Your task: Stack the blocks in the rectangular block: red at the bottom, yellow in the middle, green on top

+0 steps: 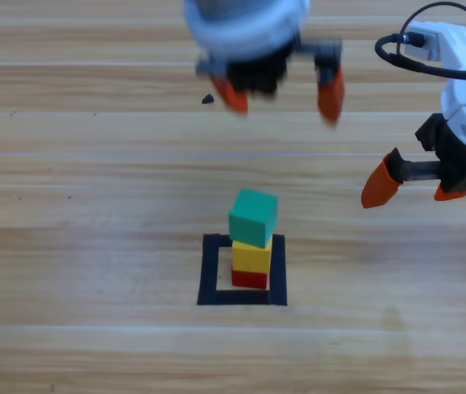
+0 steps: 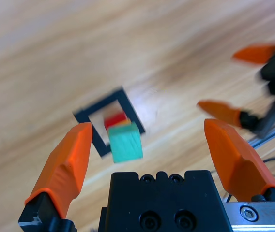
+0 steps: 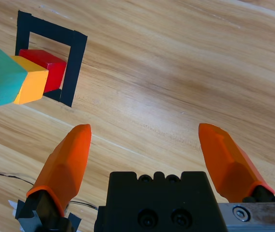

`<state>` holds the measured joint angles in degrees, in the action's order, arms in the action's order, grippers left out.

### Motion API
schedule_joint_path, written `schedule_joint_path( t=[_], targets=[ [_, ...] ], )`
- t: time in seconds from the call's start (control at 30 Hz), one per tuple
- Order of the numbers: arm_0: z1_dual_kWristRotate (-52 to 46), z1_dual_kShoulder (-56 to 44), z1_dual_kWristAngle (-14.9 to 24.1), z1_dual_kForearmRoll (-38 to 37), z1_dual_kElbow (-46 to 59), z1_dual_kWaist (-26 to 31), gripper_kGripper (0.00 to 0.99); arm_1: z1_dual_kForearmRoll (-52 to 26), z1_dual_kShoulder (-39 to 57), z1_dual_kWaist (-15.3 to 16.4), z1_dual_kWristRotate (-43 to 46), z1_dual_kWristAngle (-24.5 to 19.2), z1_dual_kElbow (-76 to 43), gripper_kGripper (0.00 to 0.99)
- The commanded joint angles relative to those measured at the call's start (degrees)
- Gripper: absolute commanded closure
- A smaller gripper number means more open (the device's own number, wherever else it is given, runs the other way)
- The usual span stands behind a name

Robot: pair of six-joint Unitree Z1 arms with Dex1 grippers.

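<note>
i have the stack (image 1: pixel 252 246) standing inside the tape outline (image 1: pixel 208 271): red (image 1: pixel 249 279) at the bottom, yellow (image 1: pixel 252 256) on it, green (image 1: pixel 253 217) on top. in the high view green sits a bit skewed, turned against yellow and overhanging toward the left, so i judge the order done but the top cube not square.

my left gripper (image 1: pixel 280 92) hangs above the table beyond the stack, jaws wide and holding nothing; its wrist view looks down on green with the outline behind it. my right gripper (image 1: pixel 413 185) waits off to the right, well apart from the stack, jaws also spread wide and empty.

these cubes look light, stiff and matte, so i'd expect them to grip well but to slide off each other at a small nudge. if i had to true up green, i'd take it by two opposite flat sides, high enough that the jaws don't touch yellow, and close gently. a bump low on the stack would likely topple all three.
</note>
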<state>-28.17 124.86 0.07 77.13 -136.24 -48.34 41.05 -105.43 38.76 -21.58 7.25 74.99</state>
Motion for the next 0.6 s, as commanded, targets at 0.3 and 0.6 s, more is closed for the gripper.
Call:
schedule_joint_path(
  t=[0.3,0.6],
  targets=[
    [23.16,-8.94,0.19,-0.49,-0.43,34.63,0.0,-0.7,-2.32,-1.58,0.66,-1.71,-0.55,0.013],
    [27.29,-29.5,-5.96,-31.86,56.0,28.65,0.0,-0.53,-2.58,-1.58,0.66,-1.89,-0.72,0.013]
  ],
)
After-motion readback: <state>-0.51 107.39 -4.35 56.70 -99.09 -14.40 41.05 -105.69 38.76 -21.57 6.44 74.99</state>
